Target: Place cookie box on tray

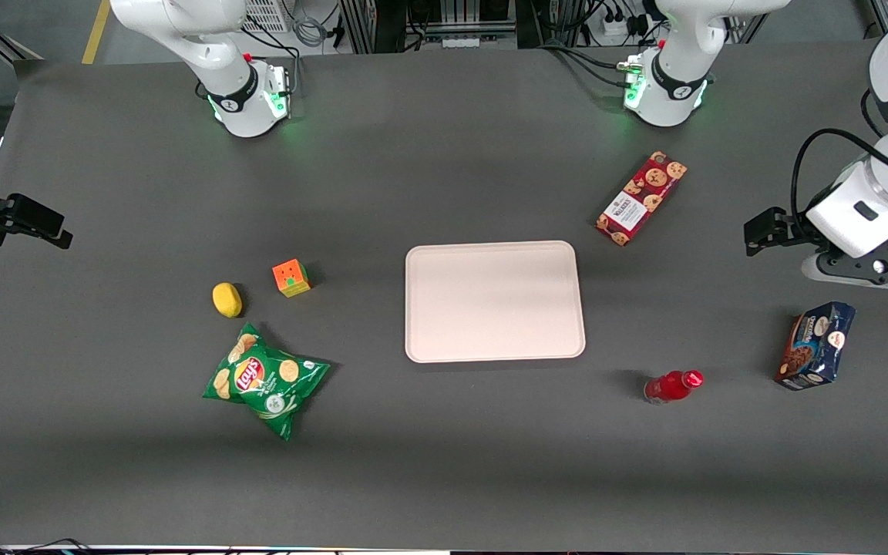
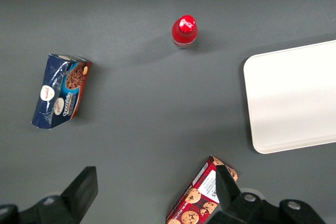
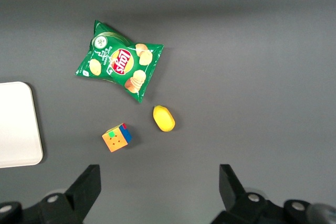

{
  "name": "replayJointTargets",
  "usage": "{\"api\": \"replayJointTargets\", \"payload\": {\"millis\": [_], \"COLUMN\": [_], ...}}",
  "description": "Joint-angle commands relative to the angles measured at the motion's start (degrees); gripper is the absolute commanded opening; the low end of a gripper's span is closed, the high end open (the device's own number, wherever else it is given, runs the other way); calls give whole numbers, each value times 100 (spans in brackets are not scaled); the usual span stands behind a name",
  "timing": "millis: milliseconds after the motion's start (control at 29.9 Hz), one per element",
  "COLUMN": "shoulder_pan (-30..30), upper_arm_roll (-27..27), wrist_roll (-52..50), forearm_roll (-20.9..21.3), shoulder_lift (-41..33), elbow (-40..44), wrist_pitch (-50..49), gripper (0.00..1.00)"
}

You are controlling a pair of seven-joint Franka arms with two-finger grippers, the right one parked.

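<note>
The cookie box (image 1: 815, 345) is a dark navy carton with a chocolate cookie picture. It lies on the table toward the working arm's end and is also seen from the wrist (image 2: 60, 92). The tray (image 1: 494, 301), pale cream-pink with nothing on it, sits at the table's middle; one end of the tray (image 2: 294, 98) shows in the left wrist view. The left arm's gripper (image 1: 761, 231) hangs above the table, farther from the front camera than the cookie box and apart from it. That gripper (image 2: 155, 187) is open with nothing between its fingers.
A long red cookie box (image 1: 642, 198) lies farther from the front camera than the tray; part of it (image 2: 202, 198) shows under one finger. A red bottle (image 1: 673, 385) stands between tray and cookie box. A chips bag (image 1: 265, 379), lemon (image 1: 227, 299) and colour cube (image 1: 291, 277) lie toward the parked arm's end.
</note>
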Motion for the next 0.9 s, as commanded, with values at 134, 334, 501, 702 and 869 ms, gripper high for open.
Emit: {"api": "replayJointTargets", "payload": {"millis": [134, 334, 501, 702, 869], "shoulder_pan": [-58, -58, -67, -67, -67], "upper_arm_roll": [43, 43, 35, 34, 34], "wrist_roll": [7, 15, 7, 7, 15], "forearm_roll": [-42, -42, -42, -42, -42], "shoulder_lift": [-62, -62, -62, -71, -71], "elbow": [11, 11, 11, 11, 11], "wrist_pitch": [-47, -55, -55, -125, -134], "gripper": [100, 100, 100, 100, 100]}}
